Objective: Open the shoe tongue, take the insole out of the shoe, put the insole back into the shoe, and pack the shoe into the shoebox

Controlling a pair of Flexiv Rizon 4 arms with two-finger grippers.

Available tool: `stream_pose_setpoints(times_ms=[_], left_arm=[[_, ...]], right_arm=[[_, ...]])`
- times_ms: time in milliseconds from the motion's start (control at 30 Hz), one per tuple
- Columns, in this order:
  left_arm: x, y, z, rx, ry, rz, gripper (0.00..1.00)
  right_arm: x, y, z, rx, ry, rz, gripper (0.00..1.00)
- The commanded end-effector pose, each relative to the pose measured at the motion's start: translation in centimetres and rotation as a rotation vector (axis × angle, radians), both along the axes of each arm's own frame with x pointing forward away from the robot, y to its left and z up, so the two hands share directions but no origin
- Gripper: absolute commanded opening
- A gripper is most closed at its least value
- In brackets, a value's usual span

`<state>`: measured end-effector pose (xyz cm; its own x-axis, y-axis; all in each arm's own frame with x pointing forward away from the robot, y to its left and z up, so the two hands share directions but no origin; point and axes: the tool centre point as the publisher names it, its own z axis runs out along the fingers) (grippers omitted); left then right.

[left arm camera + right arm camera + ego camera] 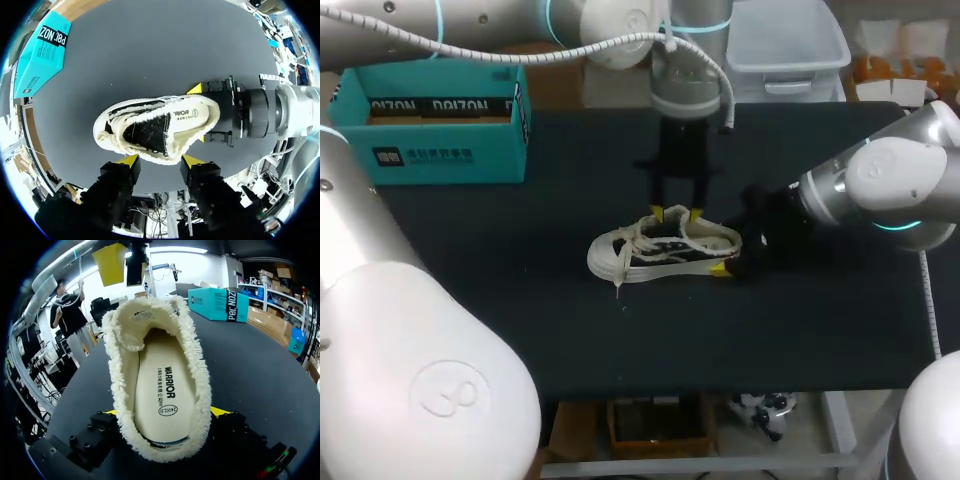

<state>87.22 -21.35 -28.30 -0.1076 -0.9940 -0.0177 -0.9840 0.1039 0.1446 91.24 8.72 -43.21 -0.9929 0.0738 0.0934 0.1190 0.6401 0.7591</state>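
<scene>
Dark counter: my right gripper clasps the shoe at its heel, insole inside; left gripper hangs released alongside.

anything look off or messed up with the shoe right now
Nothing serious. The shoe stands upright with its insole lying flat inside. Only the laces look untidy: loose across the top, one end trailing onto the table by the toe.

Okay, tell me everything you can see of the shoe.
The shoe is a cream low-top with dark side panels, loose white laces and a frayed, fleecy-looking collar. Its printed insole sits inside. It rests on the dark table, the right gripper shut on its heel, the left gripper open by its collar.
</scene>
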Motion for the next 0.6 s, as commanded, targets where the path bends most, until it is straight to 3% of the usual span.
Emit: stream_pose_setpoints(times_ms=[33,600], left_arm=[[0.6,-1.1,-0.9,0.097,0.008,0.0,0.42],[1.3,-1.5,-2.5,0.208,0.004,0.058,0.41]], right_arm=[[-0.2,-0.1,-0.8,0.002,0.0,0.0,0.0],[-0.2,-0.1,-0.8,0.002,0.0,0.0,0.0]])
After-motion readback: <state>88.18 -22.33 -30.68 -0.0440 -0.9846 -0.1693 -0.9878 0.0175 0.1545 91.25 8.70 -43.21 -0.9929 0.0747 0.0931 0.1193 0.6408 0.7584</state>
